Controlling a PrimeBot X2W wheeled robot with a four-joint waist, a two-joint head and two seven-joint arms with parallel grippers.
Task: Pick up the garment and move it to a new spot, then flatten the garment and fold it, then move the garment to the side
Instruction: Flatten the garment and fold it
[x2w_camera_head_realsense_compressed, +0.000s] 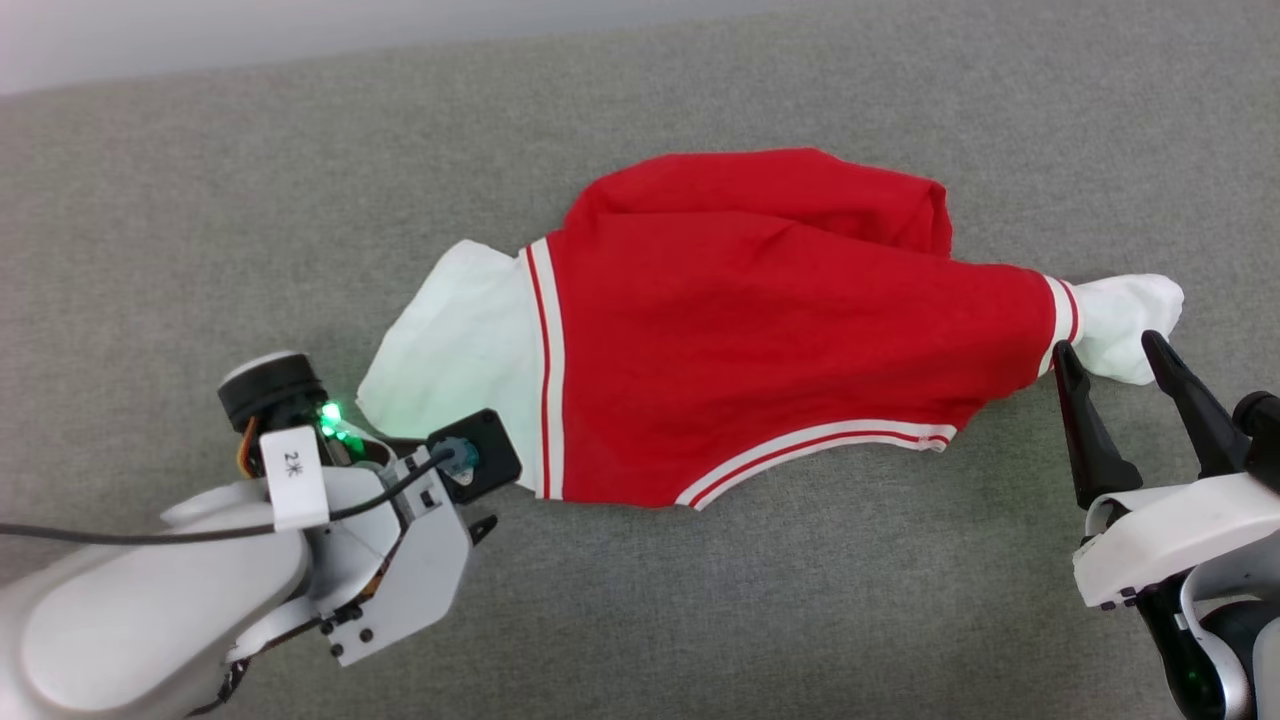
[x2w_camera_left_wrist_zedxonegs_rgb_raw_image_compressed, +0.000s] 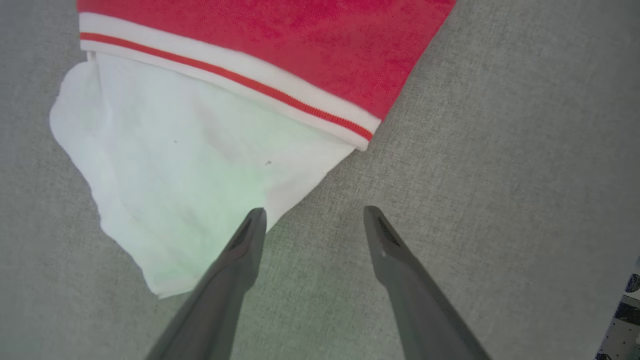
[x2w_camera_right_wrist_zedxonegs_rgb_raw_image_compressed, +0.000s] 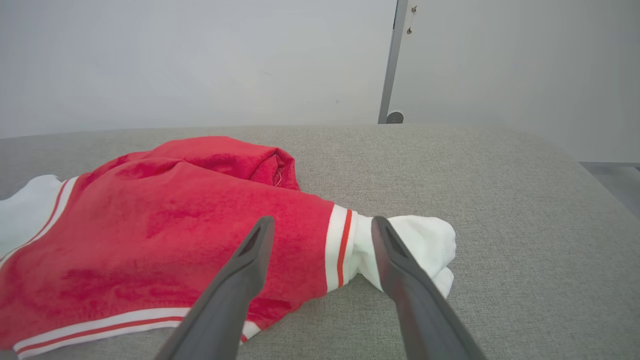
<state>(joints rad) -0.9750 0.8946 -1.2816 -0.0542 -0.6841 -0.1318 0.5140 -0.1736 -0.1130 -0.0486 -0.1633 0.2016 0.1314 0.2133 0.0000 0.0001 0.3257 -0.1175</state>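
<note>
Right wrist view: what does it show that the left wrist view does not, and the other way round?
Right wrist view: a pale wall, a grey post, the bunched red fold of the garment and its small white sleeve end, with the right gripper open just before it.
Left wrist view: the left gripper, open, with one fingertip at the edge of the wide white sleeve end, whose lower outline is seen whole here.
Both: red fabric with striped trim, part of the wide white sleeve end, and the grey fabric surface.
</note>
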